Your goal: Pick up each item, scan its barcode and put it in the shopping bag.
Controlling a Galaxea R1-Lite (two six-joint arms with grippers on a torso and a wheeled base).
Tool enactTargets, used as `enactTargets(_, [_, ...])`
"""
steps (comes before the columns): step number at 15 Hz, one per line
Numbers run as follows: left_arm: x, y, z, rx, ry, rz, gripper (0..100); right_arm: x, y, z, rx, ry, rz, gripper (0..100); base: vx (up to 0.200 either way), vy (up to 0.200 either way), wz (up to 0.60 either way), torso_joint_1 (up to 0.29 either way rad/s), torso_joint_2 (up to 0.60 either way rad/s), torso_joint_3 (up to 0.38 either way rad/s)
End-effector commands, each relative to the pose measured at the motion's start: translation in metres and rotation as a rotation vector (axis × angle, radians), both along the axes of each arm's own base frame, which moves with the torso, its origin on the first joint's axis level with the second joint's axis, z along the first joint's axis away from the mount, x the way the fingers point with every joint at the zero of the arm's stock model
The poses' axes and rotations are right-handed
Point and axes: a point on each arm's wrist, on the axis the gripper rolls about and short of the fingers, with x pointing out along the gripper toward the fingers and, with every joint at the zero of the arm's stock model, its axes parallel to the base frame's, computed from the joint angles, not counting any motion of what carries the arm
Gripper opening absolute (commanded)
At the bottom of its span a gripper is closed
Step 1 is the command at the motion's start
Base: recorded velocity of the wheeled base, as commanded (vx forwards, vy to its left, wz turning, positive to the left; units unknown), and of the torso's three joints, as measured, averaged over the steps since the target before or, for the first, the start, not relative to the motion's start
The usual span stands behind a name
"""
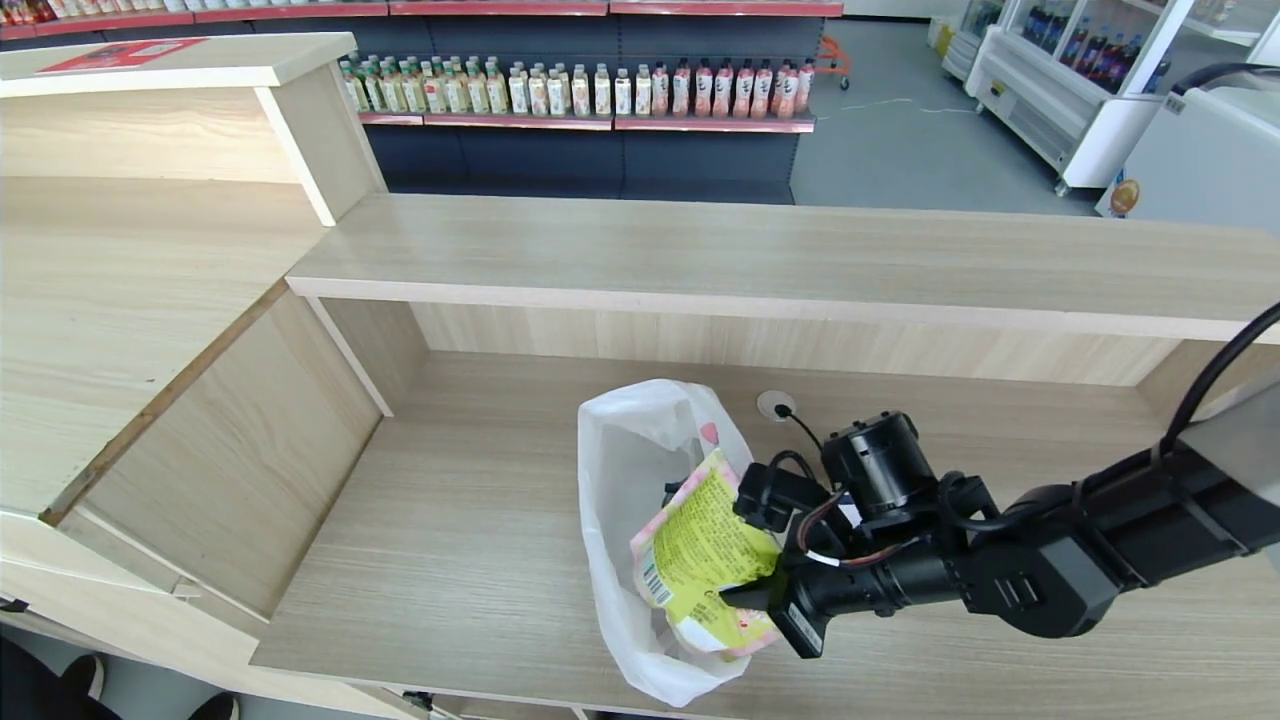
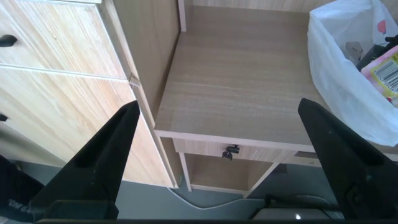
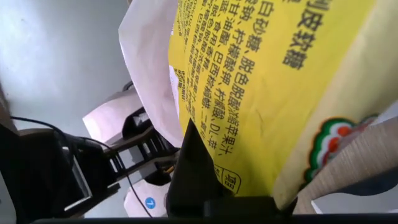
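head view: yellow packet (image 1: 700, 530) in right end effector (image 1: 748, 590), partly inside shopping bag (image 1: 620, 470)

Snack packet (image 1: 700, 540): flat pouch, yellow-green face with pink-and-white edges, barcode near one lower corner. Tilted, lower part sunk into the bag's mouth, pinched at its right side edge by the right gripper (image 1: 755, 592).

Shopping bag (image 1: 625, 470): thin white translucent plastic, slumped, mouth open upward. Standing on the lower wooden counter (image 1: 450, 540), near its front edge.
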Motion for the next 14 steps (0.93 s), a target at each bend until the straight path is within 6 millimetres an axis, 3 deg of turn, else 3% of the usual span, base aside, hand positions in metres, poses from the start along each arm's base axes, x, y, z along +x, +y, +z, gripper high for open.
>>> enactTargets(1, [0.0, 0.0, 0.0, -0.001, 0.0, 0.0, 100, 0.002, 0.006, -0.007, -0.009, 0.013, 0.012, 0, 0.0, 0.0, 0.0, 0.0, 0.0, 0.0])
enactTargets(2, [0.0, 0.0, 0.0, -0.001, 0.0, 0.0, 100, 0.002, 0.009, -0.01, -0.013, 0.02, 0.018, 100, 0.0, 0.0, 0.0, 0.0, 0.0, 0.0])
enactTargets(9, [0.0, 0.0, 0.0, 0.001, 0.0, 0.0, 100, 0.003, 0.028, 0.023, 0.198, 0.033, -0.055, 100, 0.0, 0.0, 0.0, 0.0, 0.0, 0.0])
enactTargets(14, [0.0, 0.0, 0.0, -0.001, 0.0, 0.0, 100, -0.022, 0.004, 0.076, 0.365, 0.078, -0.157, 100, 0.0, 0.0, 0.0, 0.0, 0.0, 0.0])
